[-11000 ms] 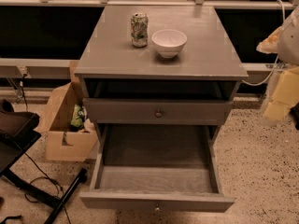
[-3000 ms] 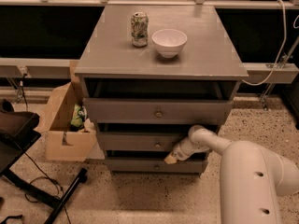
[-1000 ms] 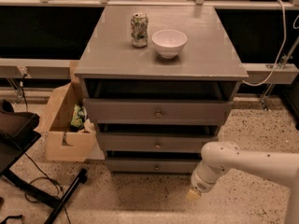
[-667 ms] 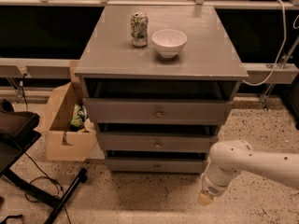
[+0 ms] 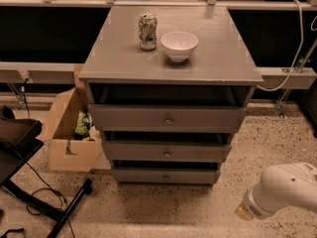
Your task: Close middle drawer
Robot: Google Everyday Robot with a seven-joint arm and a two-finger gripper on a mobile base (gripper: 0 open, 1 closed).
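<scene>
The grey cabinet (image 5: 124, 58) has three drawer fronts, one above the other. The middle drawer (image 5: 198, 151) has a plain grey front with a small round metal knob (image 5: 167, 154). It is pushed in, its front about level with the fronts above and below. My gripper (image 5: 244, 212) is at the end of the white arm (image 5: 287, 187), low at the right over the floor. It is well away from the cabinet and touches nothing.
A green can (image 5: 147, 31) and a white bowl (image 5: 179, 45) stand on the cabinet top. An open cardboard box (image 5: 69, 133) sits on the floor at the left. A black stand leg (image 5: 69, 209) and cables lie at the lower left. The floor is speckled.
A drawer that stood pulled far out is now pushed in. My arm, which was at the drawer fronts, has drawn back right and down, away from the cabinet.
</scene>
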